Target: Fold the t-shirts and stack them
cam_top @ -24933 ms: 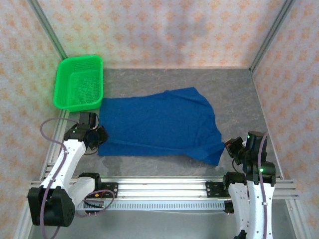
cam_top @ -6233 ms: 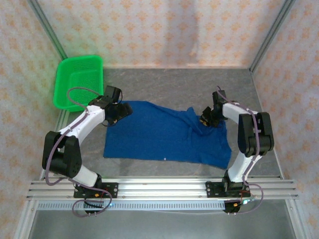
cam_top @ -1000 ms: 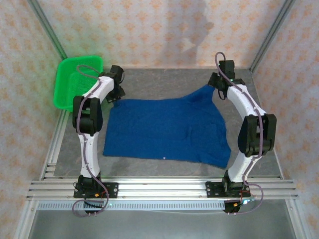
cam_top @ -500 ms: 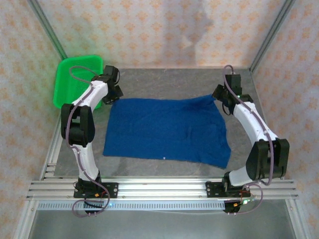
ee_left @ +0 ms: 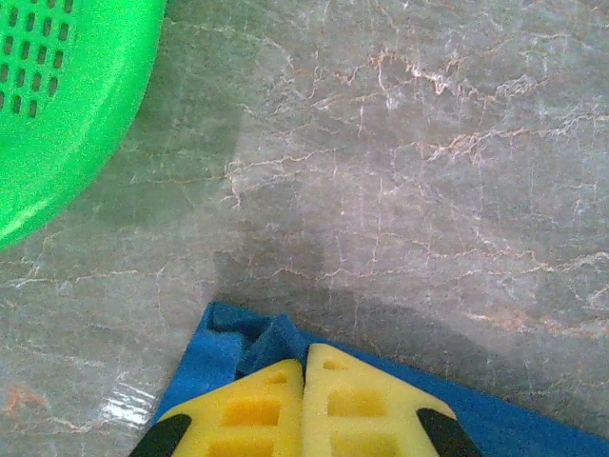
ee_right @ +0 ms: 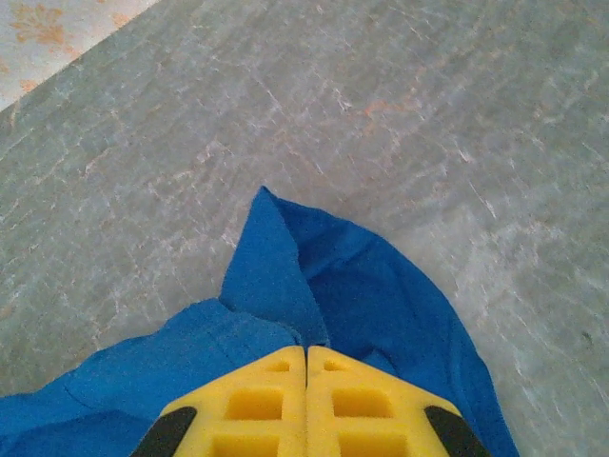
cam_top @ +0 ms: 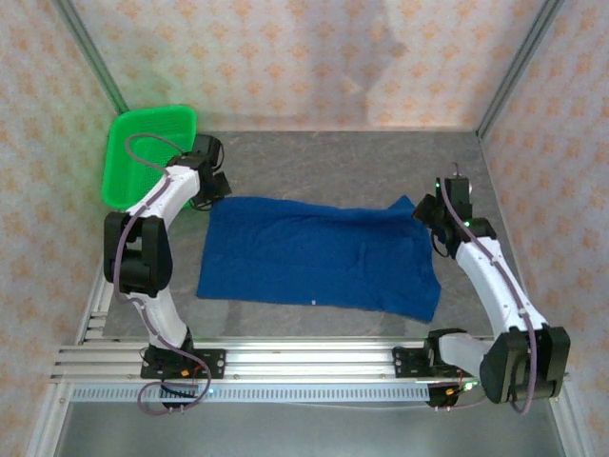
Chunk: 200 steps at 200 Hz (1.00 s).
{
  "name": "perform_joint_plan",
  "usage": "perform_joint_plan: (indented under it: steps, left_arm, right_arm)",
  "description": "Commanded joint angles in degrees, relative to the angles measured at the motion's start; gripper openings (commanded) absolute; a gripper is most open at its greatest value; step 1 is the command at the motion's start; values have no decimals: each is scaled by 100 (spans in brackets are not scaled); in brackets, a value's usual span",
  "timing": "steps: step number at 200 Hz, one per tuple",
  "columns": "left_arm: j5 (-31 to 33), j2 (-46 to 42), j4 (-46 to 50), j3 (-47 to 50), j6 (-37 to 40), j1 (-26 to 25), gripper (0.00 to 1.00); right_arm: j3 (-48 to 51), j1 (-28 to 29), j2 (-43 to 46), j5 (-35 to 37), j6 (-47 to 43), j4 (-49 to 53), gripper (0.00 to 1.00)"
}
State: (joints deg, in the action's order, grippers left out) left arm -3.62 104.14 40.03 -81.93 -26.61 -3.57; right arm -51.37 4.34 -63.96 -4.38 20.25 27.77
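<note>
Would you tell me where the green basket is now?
In the top view, the green basket sits at the far left, just beyond the left tool gripping the blue t-shirt.

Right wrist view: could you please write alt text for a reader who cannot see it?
The right tool, its yellow fingers shut, pinches a bunched corner of the blue t-shirt, which peaks just beyond the tips. Grey marbled table lies beyond.

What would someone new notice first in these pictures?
The royal-blue t-shirt lies spread across the middle of the grey table. The left gripper and right gripper are each shut on one of its far corners, and a bright green basket sits at the far left.
</note>
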Motion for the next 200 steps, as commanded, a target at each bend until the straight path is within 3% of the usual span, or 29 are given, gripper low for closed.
perform_joint_plan:
  steps: [1,75,200]
  left_arm:
    - [177,-291,-88,211,198,60,0]
    - [320,-607,-82,911,194,65,0]
    - [516,-465,-237,1547,227,59,0]
  right_arm:
    - [174,-12,351,224,183,395,0]
    - [665,-12,941,272,523,894,0]
    - [1396,-12,1009,212,1027,1152,0]
